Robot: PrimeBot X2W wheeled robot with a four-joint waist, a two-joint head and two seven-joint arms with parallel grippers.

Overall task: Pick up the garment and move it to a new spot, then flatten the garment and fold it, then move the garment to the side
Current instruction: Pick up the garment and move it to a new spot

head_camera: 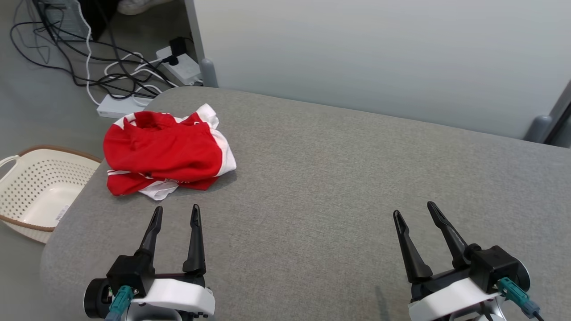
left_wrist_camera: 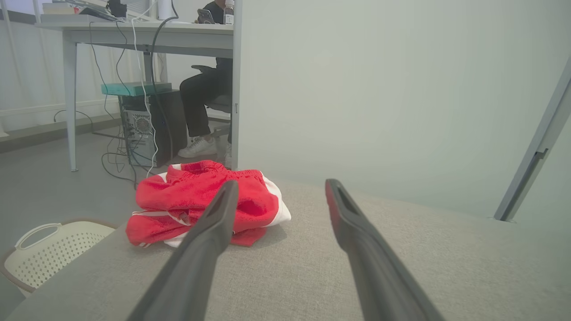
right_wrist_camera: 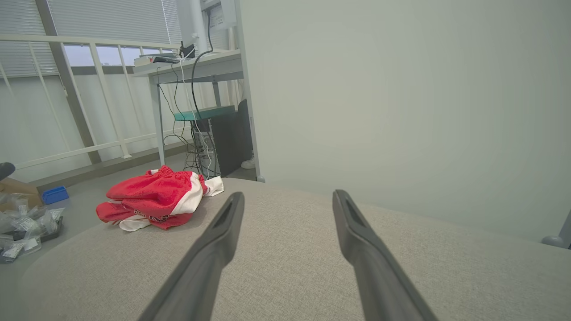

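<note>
The garment (head_camera: 163,154) is a red piece with white side panels, lying crumpled in a heap near the far left corner of the grey table (head_camera: 339,178). It also appears ahead in the left wrist view (left_wrist_camera: 200,203) and off to the left in the right wrist view (right_wrist_camera: 154,200). My left gripper (head_camera: 176,213) hovers open just short of the heap's near edge, nothing between its fingers. At the lower right my right gripper (head_camera: 415,210) stands open over bare cloth, far from the garment.
A cream perforated basket (head_camera: 38,187) sits on the floor beside the table's left edge. Cables and power strips (head_camera: 134,76) lie on the floor beyond the far left corner. A pale partition wall (head_camera: 379,58) backs the table. A seated person's legs (left_wrist_camera: 198,116) show under a desk.
</note>
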